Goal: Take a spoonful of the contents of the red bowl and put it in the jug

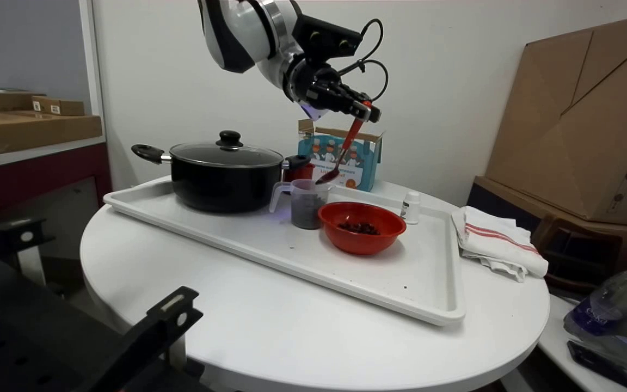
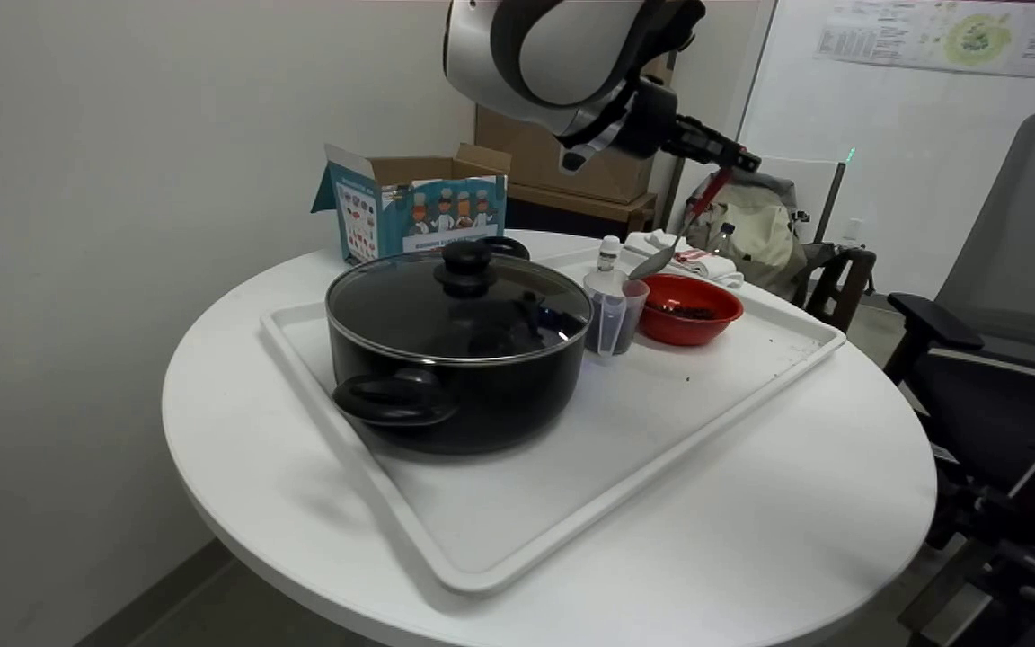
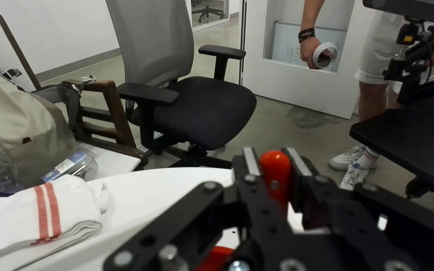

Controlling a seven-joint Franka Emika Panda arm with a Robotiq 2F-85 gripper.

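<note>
One table [image 1: 248, 326] bears a tray [image 1: 248, 239]. In an exterior view: lidded pot [image 1: 223, 186]; red bowl [image 1: 358, 243] at its 4 o'clock; end effector [image 1: 368, 112] high at bowl's 12; jug [image 1: 306, 211] at bowl's 10; spoon [image 1: 352, 134] pinched in end effector, slanting to 7, tip near jug.

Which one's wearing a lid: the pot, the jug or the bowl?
The black pot: a glass lid covers it; the measuring jug and red bowl are open.
</note>
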